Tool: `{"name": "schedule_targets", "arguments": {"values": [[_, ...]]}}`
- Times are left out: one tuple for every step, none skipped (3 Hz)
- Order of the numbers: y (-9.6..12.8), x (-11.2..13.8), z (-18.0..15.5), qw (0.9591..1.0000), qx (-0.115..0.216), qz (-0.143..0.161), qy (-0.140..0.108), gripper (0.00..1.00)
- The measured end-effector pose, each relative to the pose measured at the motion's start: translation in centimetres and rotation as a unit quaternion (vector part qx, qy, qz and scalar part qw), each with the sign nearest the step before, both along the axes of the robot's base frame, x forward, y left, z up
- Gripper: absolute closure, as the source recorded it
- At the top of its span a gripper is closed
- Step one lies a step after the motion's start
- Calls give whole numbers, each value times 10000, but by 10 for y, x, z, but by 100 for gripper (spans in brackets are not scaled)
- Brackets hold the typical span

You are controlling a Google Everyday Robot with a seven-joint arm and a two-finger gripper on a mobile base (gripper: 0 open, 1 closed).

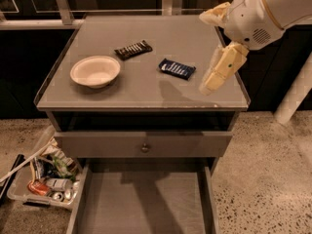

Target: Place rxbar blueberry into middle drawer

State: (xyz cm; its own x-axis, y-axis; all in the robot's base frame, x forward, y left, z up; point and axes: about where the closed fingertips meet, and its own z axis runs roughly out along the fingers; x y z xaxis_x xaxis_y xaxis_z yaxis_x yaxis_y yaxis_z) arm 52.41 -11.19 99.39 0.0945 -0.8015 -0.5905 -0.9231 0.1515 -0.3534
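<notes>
Observations, hidden or unclear items first. The arm (253,13) enters from the upper right corner and is cut off by the picture edge. The gripper (210,83) shows as two cream-coloured fingers spread wide apart, the lower one slanting down and to the left, with a soft, blurred tip. It is open, and it carries nothing that can be seen.

The open drawer (144,204) at the bottom is pulled out toward the camera. Its front end runs off the lower edge, so only its grey floor and thin side walls are seen. A shadow falls across its floor. Above it sits a closed drawer front (97,144) with a small round knob (145,147). On the floor at the left, a clear bin (29,191) of cans and clutter is partly cut off by the edge.

The blue snack bar (177,68) lies flat on the cabinet top (146,89), right of centre. Its white lettering is too small to read. The gripper hangs over the right part of the cabinet top, just to the right of the bar, not touching it.

A dark bar (133,49) lies farther back and to the left. A pale bowl (95,71) stands at the left, well apart from the gripper.
</notes>
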Motion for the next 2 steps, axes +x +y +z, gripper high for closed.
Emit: {"name": "schedule_targets", "arguments": {"values": [[7,2,-2,10000,5,-58,-24,0],[17,27,-14,9999,19,-138,-62,0]]}}
